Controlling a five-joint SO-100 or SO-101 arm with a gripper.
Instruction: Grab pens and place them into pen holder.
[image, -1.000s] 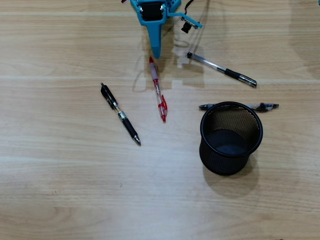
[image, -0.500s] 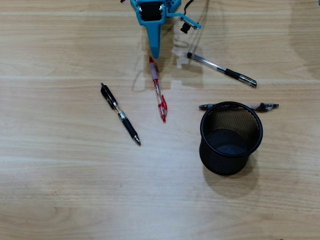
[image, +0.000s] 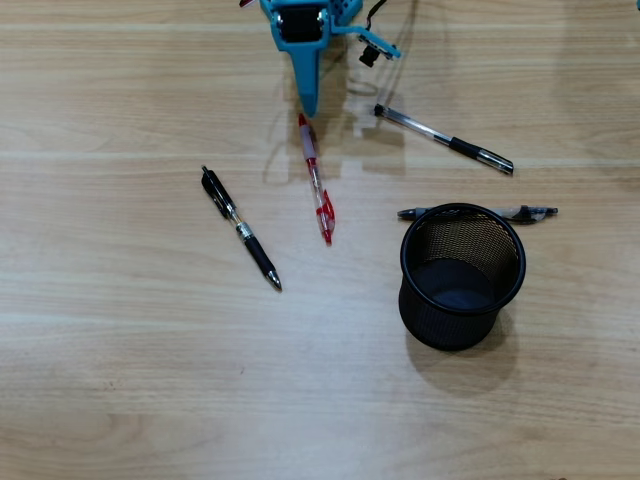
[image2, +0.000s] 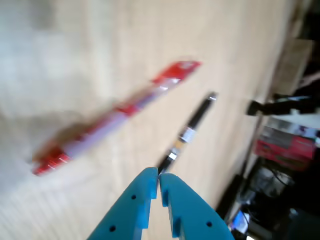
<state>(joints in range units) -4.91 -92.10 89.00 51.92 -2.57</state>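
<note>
Overhead view: gripper (image: 310, 105) poised just above the top end of the red-and-clear pen (image: 317, 182); black click pen (image: 241, 229) lies to its left, clear stick pen (image: 444, 140) to its right, dark grey-black pen (image: 530, 213) partly hidden behind the empty pen holder (image: 461, 275), all four pens on the wooden table (image: 120, 380). Wrist view: blue jaws pressed together, nothing between them, with the blurred red pen to the left of the tips. Risk, as judged: descending with jaws closed would nudge or roll the red pen instead of straddling it, and an end-grasp could let it swing.
</note>
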